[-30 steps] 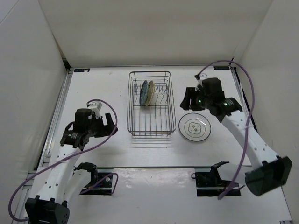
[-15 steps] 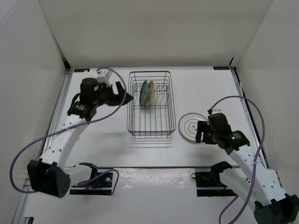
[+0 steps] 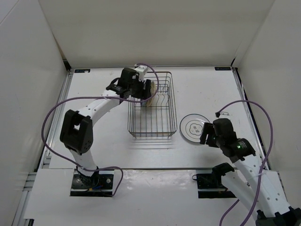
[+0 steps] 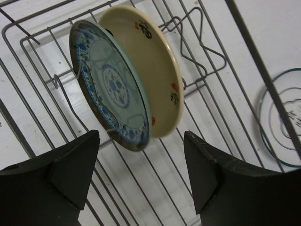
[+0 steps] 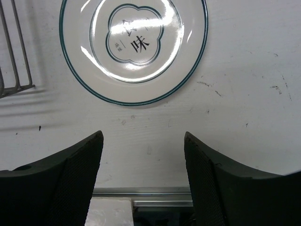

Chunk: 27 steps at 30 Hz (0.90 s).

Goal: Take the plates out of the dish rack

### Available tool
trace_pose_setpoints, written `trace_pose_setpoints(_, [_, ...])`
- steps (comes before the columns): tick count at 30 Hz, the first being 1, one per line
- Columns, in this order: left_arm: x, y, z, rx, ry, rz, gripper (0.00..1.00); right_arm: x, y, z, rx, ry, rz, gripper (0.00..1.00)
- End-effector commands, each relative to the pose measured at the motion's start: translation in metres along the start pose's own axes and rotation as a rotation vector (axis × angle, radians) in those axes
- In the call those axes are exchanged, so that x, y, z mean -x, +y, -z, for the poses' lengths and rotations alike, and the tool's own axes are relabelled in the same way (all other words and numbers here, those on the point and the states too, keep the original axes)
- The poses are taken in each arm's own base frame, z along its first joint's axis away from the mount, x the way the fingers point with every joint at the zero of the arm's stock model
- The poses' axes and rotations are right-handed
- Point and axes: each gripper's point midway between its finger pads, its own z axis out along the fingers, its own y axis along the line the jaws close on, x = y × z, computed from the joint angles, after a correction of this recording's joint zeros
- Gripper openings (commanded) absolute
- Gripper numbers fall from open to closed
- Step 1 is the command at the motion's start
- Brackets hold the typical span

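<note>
The dark wire dish rack (image 3: 151, 135) stands mid-table. Two plates stand upright in its far part: a blue-patterned one (image 4: 113, 89) and, behind it, a cream one (image 4: 157, 70), of which the top view shows a cream edge (image 3: 152, 95). My left gripper (image 3: 142, 90) hovers over them. In the left wrist view it (image 4: 141, 157) is open, its fingertips either side of the plates' near edges and not touching. A white plate (image 3: 195, 128) with a dark ring lies flat right of the rack. My right gripper (image 3: 206, 135) is open and empty just near of it (image 5: 134, 44).
White walls close the table on the left, back and right. A metal rail (image 5: 160, 191) runs along the near edge below the right gripper. A rack corner (image 5: 14, 87) shows at the right wrist view's left. The arm mounts (image 3: 214, 181) sit at the front.
The left arm swung from the table's left side over to the rack's plates, jaws narrowing slightly. The right arm pulled back from beside the rack to the near side of the white plate.
</note>
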Motion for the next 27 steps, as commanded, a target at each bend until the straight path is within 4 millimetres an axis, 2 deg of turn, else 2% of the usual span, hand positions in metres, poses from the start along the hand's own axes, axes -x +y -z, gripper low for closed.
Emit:
trace_pose_setpoints(1, [0.033,-0.001,-0.001,0.055,-0.073,-0.082,0.82,0.005,0.004,0.004,0.028,-0.037,-0.015,0.72])
trace_pose_setpoints(3, [0.037,0.0,-0.005,0.066,-0.084,-0.088,0.81,0.005,0.006,0.005,0.042,-0.042,-0.019,0.72])
trace_pose_setpoints(10, [0.011,0.014,-0.029,0.109,-0.033,-0.094,0.61,0.004,0.007,0.006,0.05,-0.037,-0.022,0.72])
trace_pose_setpoints(13, [0.01,0.015,-0.033,0.111,-0.04,-0.099,0.52,0.002,0.007,0.003,0.049,-0.032,-0.02,0.72])
trace_pose_setpoints(23, [0.007,0.008,-0.029,0.09,-0.059,-0.103,0.24,0.0,0.006,-0.003,0.033,-0.01,-0.009,0.72])
trace_pose_setpoints(27, [0.016,0.003,-0.02,0.072,-0.09,-0.096,0.19,-0.001,0.007,-0.004,0.034,-0.004,-0.005,0.74])
